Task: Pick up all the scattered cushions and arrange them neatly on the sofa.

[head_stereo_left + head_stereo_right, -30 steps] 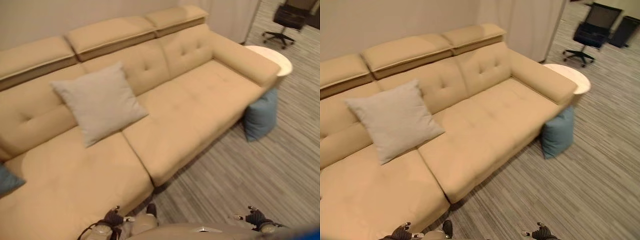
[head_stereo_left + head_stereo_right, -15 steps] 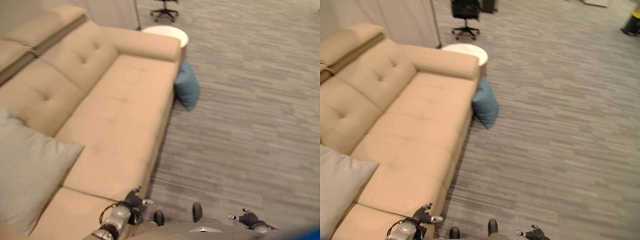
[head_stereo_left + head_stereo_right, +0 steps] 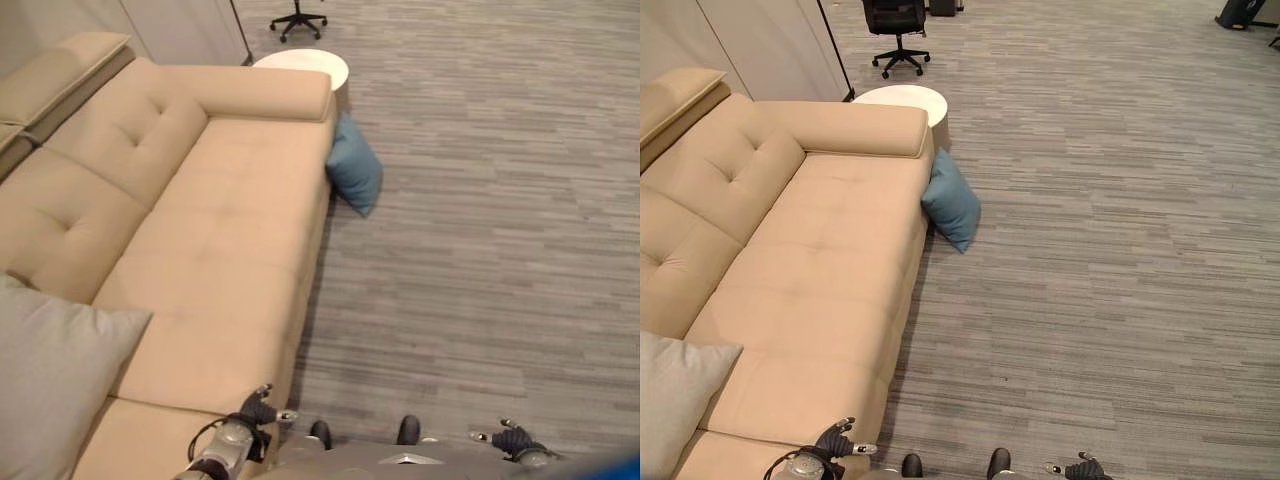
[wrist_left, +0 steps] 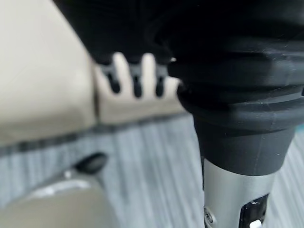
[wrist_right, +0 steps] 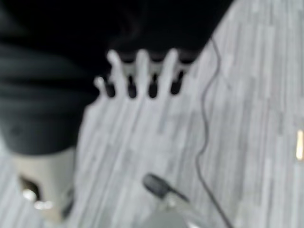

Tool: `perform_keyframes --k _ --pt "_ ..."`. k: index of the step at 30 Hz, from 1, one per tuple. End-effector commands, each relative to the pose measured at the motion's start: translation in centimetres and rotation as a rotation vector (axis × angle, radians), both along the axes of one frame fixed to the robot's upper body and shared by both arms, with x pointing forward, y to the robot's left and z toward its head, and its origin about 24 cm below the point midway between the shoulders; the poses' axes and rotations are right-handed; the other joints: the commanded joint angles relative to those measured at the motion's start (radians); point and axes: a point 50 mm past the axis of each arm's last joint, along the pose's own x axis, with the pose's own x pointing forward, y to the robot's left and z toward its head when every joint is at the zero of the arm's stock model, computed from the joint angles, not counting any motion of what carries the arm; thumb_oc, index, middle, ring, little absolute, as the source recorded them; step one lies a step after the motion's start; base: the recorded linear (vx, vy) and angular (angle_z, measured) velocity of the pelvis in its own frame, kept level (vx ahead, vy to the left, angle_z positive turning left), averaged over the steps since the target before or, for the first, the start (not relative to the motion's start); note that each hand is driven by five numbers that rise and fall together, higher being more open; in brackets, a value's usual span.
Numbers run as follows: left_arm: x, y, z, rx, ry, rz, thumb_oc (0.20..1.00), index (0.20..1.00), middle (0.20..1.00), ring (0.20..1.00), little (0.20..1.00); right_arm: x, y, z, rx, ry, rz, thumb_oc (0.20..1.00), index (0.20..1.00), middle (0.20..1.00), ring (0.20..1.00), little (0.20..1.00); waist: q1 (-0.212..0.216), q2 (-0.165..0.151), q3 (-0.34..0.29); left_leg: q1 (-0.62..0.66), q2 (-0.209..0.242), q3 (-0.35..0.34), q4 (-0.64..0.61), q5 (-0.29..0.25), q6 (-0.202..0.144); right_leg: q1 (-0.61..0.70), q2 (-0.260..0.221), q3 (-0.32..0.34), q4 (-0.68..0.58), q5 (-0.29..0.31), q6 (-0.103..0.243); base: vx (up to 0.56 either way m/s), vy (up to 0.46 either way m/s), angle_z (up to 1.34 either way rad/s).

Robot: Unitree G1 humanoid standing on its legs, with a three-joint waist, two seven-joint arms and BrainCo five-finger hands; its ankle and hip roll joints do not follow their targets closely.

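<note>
Grey cushion [image 3: 50,390] on sofa [image 3: 230,230]

The sofa [image 3: 810,260] looks covered in smooth, matt tan upholstery, perhaps leather, tufted on the backrest. The blue cushion [image 3: 951,203] and grey cushion [image 3: 50,385] seem soft woven cloth. The round side table [image 3: 902,98] is matt white; the floor [image 3: 1120,250] is streaked grey carpet.

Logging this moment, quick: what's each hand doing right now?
Left hand: open, fingers straight, holding nothing.
Right hand: open, fingers straight, holding nothing.
</note>
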Motion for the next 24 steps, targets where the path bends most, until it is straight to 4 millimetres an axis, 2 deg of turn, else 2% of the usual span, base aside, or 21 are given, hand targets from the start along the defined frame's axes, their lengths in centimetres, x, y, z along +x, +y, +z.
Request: perform_keyframes --k 1,2,4,7,9,10,12,13,14,16,17,18,19,21,24 --pt "2.1 -1.0 0.5 -0.015 -0.049 -0.019 1.000 1.000 1.000 1.000 1.000 0.5 -1.2 0.5 -0.035 -0.032 -0.021 1.000 1.000 1.000 1.000 1.000 -0.019 -0.032 0.015 -0.075 -0.045 -0.020 0.193 -0.037 -0.047 0.010 -0.012 0.045 0.029 0.032 0.051 0.02 -0.143 0.13" --pt "2.4 -1.3 0.6 -0.022 -0.059 -0.021 1.000 1.000 1.000 1.000 1.000 0.7 -1.3 0.6 -0.038 -0.035 -0.023 1.000 1.000 1.000 1.000 1.000 -0.015 -0.039 0.038 -0.134 -0.034 -0.020 0.332 0.014 -0.061 0.019 -0.014 0.049 0.038 0.023 0.035 0.02 -0.143 0.10" --pt "2.5 -1.3 0.7 -0.019 -0.063 -0.026 1.000 1.000 1.000 1.000 1.000 0.7 -1.3 0.6 -0.041 -0.028 -0.016 1.000 1.000 1.000 1.000 1.000 -0.010 -0.041 0.044 -0.169 -0.041 -0.032 0.365 0.020 -0.055 0.018 -0.011 0.053 0.044 0.018 0.029 0.06 -0.088 -0.06" --pt "2.4 -1.5 0.6 -0.022 -0.061 -0.035 1.000 1.000 1.000 1.000 1.000 -0.2 -1.5 0.4 -0.052 0.007 -0.005 1.000 1.000 1.000 1.000 1.000 0.008 -0.048 0.038 -0.215 -0.098 -0.041 0.279 -0.021 -0.020 0.042 -0.002 0.081 0.023 0.012 0.036 0.16 -0.054 -0.20" --pt "2.4 -1.5 0.6 -0.022 -0.061 -0.035 1.000 1.000 1.000 1.000 1.000 -0.2 -1.5 0.4 -0.052 0.007 -0.005 1.000 1.000 1.000 1.000 1.000 0.008 -0.048 0.038 -0.215 -0.098 -0.041 0.279 -0.021 -0.020 0.042 -0.002 0.081 0.023 0.012 0.036 0.19 -0.043 -0.28" --pt "2.4 -1.6 0.6 -0.015 -0.057 -0.059 1.000 1.000 1.000 1.000 1.000 -0.6 -1.8 0.4 -0.077 0.031 0.013 1.000 1.000 1.000 1.000 1.000 0.032 -0.039 0.029 -0.267 -0.115 -0.029 0.146 0.045 -0.014 0.086 0.044 0.115 0.000 -0.006 0.038 0.30 -0.059 -0.04" --pt "2.3 -1.4 0.6 -0.011 -0.054 -0.051 1.000 1.000 1.000 1.000 1.000 -0.6 -1.7 0.4 -0.083 0.041 0.043 1.000 1.000 1.000 1.000 1.000 0.043 -0.038 0.021 -0.249 -0.121 -0.047 0.120 0.048 -0.009 0.098 0.051 0.128 0.000 -0.024 0.038 0.35 -0.001 -0.24" --pt "1.9 -1.0 0.5 -0.007 -0.041 -0.033 1.000 1.000 1.000 1.000 1.000 -0.2 -1.4 0.4 -0.079 0.044 0.083 1.000 1.000 1.000 1.000 1.000 0.056 -0.031 0.006 -0.215 -0.136 -0.060 0.110 0.031 0.010 0.107 0.048 0.153 0.062 -0.052 0.043 0.33 0.062 -0.78" --pt "1.9 -1.0 0.5 -0.007 -0.041 -0.033 1.000 1.000 1.000 1.000 1.000 -0.2 -1.4 0.4 -0.079 0.044 0.083 1.000 1.000 1.000 1.000 1.000 0.058 -0.031 0.008 -0.212 -0.135 -0.058 0.110 0.031 0.010 0.108 0.047 0.155 0.064 -0.053 0.043 0.35 0.104 -1.09" --pt "2.1 -0.8 0.6 -0.012 -0.047 -0.022 1.000 1.000 1.000 1.000 1.000 0.4 -1.3 0.5 -0.075 0.027 0.092 1.000 1.000 1.000 1.000 1.000 0.072 -0.024 0.002 -0.166 -0.146 -0.055 0.088 0.006 0.038 0.091 0.037 0.170 0.161 -0.055 0.061 0.23 0.101 -1.01" --pt "2.4 -0.5 0.7 -0.008 -0.056 -0.015 1.000 1.000 1.000 1.000 1.000 1.1 -1.3 0.6 -0.076 0.020 0.109 1.000 1.000 1.000 1.000 1.000 0.063 -0.018 0.011 -0.132 -0.152 -0.060 0.079 -0.011 0.069 0.003 0.018 0.183 0.351 0.050 0.113 0.20 0.093 -1.10" --pt "2.4 -0.5 0.7 -0.008 -0.056 -0.015 1.000 1.000 1.000 1.000 1.000 1.2 -1.3 0.6 -0.076 0.020 0.109 1.000 1.000 1.000 1.000 1.000 0.064 -0.019 0.011 -0.133 -0.153 -0.058 0.079 -0.011 0.070 0.000 0.017 0.185 0.355 0.048 0.113 0.27 0.135 -0.73" --pt "2.8 -0.1 1.0 0.004 -0.078 0.030 1.000 1.000 1.000 1.000 1.000 1.6 -0.5 0.6 -0.067 -0.007 0.151 1.000 1.000 1.000 1.000 1.000 0.010 0.014 0.046 -0.063 -0.130 -0.052 0.036 -0.026 0.090 -0.152 -0.011 0.153 0.540 0.111 0.119 0.25 0.070 -0.35" --pt "2.9 0.1 1.1 0.009 -0.082 0.032 1.000 1.000 1.000 1.000 1.000 1.7 -0.6 0.6 -0.075 -0.009 0.155 1.000 1.000 1.000 1.000 1.000 -0.002 0.019 0.051 -0.034 -0.131 -0.055 0.019 -0.033 0.089 -0.174 -0.027 0.124 0.520 0.098 0.109 0.23 0.018 -0.22" --pt "2.9 0.2 1.0 0.013 -0.083 0.047 1.000 1.000 1.000 1.000 1.000 2.1 -0.7 0.8 -0.086 -0.017 0.164 1.000 1.000 1.000 1.000 1.000 -0.029 0.027 0.055 0.032 -0.125 -0.062 -0.020 -0.060 0.072 -0.221 -0.051 0.067 0.349 0.070 0.092 0.34 -0.152 -0.18"
